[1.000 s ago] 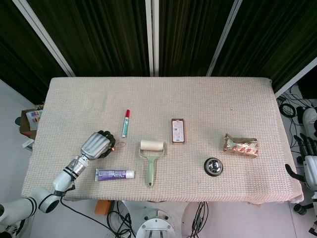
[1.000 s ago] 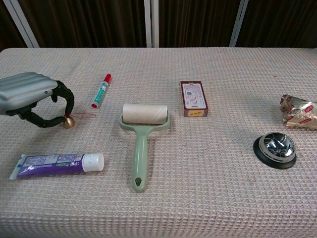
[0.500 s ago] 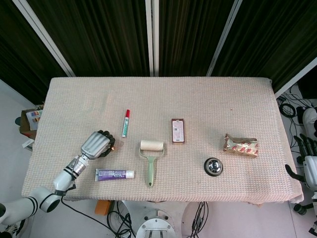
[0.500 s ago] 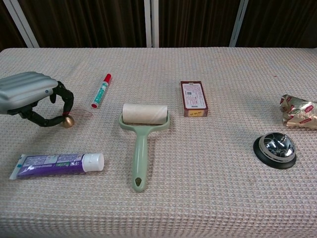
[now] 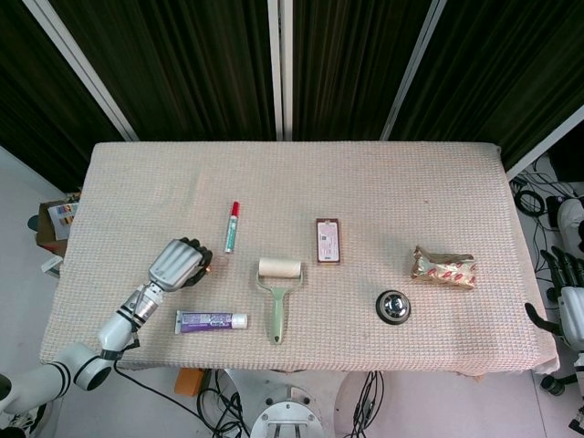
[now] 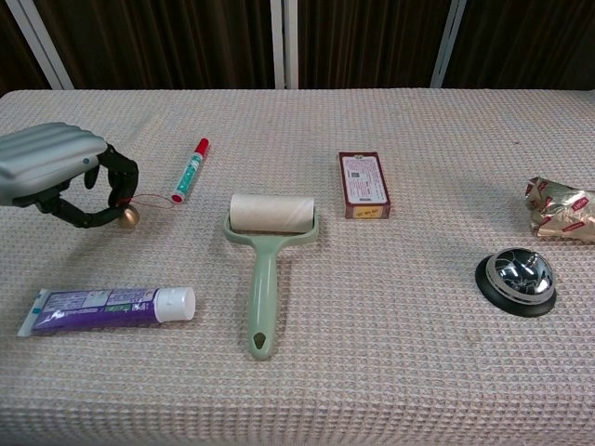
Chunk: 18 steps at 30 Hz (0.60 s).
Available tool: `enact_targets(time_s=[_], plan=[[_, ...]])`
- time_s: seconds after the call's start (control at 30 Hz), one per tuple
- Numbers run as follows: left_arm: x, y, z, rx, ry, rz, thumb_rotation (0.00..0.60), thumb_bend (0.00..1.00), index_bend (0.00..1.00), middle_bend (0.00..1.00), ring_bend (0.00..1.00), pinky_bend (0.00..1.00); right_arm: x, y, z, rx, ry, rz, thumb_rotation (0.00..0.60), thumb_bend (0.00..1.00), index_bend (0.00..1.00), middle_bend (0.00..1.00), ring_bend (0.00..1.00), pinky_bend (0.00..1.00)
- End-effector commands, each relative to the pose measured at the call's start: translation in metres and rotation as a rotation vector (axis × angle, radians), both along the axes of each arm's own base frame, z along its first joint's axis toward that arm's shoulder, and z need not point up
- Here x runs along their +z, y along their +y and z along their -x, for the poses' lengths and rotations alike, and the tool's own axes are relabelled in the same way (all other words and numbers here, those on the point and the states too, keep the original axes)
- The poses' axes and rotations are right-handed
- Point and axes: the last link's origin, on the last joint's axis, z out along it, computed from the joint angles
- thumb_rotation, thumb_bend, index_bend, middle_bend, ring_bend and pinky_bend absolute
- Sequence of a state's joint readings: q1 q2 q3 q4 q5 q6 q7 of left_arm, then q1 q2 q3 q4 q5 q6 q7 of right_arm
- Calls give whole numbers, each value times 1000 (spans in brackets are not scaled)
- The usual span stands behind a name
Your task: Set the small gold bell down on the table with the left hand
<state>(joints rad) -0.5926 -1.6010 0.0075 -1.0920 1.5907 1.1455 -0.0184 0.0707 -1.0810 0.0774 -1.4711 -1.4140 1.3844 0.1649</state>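
Observation:
The small gold bell [image 6: 128,216] hangs at the dark fingertips of my left hand [image 6: 54,168], pinched at its top, with a thin red cord trailing right from it. It sits low over the cloth at the table's left side; I cannot tell whether it touches the cloth. From above, the left hand [image 5: 177,263] lies curled just left of the bell [image 5: 209,268], which is mostly hidden by its fingers. My right hand [image 5: 568,306] hangs beyond the table's right edge with its fingers apart, holding nothing.
A red-capped marker [image 6: 190,170] lies just right of the bell. A purple toothpaste tube [image 6: 107,307] lies in front of the hand. A green lint roller [image 6: 265,269], a brown box [image 6: 363,184], a desk bell [image 6: 517,279] and a gold wrapper [image 6: 560,209] sit further right.
My left hand has drawn slightly up, carrying the bell with it; the red cord now stretches out to the right. The right hand has not moved.

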Motion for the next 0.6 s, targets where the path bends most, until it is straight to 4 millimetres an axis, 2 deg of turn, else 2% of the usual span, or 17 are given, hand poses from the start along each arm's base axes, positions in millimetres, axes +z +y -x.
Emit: enact_targets(time_s=[0.03, 0.17, 0.37, 0.43, 0.5, 0.6], plan=[[4, 0, -2, -12, -6, -12, 600, 428, 686, 587, 449, 540, 0, 0, 0, 1, 1, 0, 600, 198, 0, 0, 0, 0], [16, 2, -10, -42, -31, -51, 600, 428, 689, 591, 451, 542, 0, 0, -1, 5, 1, 0, 600, 197, 0, 0, 0, 0], [64, 17, -26, -90, -89, -228, 600, 428, 708, 614, 473, 564, 1, 1, -2, 7, 2, 2, 600, 197, 0, 0, 0, 0], [64, 12, -30, -73, -112, -185, 600, 427, 711, 618, 483, 574, 1, 0, -2, 7, 2, 1, 600, 197, 0, 0, 0, 0], [58, -2, -37, -37, -182, -60, 600, 430, 714, 619, 490, 580, 0, -1, -2, 5, 1, -1, 600, 197, 0, 0, 0, 0], [65, 9, -29, -83, -39, -176, 600, 439, 725, 629, 501, 587, -3, -1, -4, 8, -2, -9, 600, 198, 0, 0, 0, 0]])
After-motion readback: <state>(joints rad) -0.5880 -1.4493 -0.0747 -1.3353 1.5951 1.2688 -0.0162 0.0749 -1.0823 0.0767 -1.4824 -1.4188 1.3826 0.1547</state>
